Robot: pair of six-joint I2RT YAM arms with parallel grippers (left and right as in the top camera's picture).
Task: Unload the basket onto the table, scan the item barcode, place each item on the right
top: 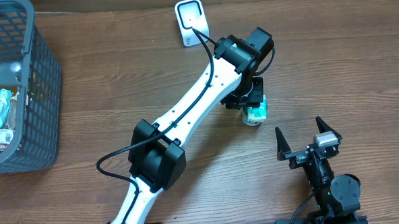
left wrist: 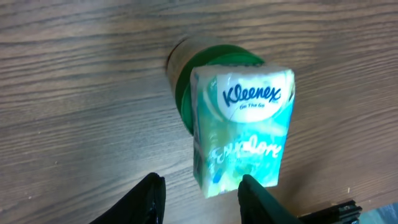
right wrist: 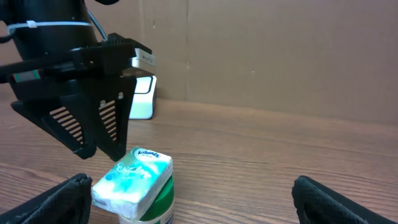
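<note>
A teal and white Kleenex tissue pack (left wrist: 242, 124) lies tilted on the green lid of a jar (left wrist: 186, 81) at mid-table (top: 257, 113). No barcode shows on it. My left gripper (left wrist: 203, 180) hangs over the pack's near end with its jaws part-way in. The right finger overlaps the pack's corner, and bare wood shows between the left finger and the pack, so nothing is clamped. From the right wrist view the left fingers (right wrist: 109, 134) come down just behind the pack (right wrist: 134, 180). My right gripper (top: 308, 139) stands wide open and empty near the front edge.
A white barcode scanner (top: 190, 19) stands at the table's back edge, seen also as a white scanner (right wrist: 142, 96) beyond the left arm. A dark mesh basket (top: 40, 99) with several packaged items sits at the far left. A cardboard wall (right wrist: 280, 56) backs the table.
</note>
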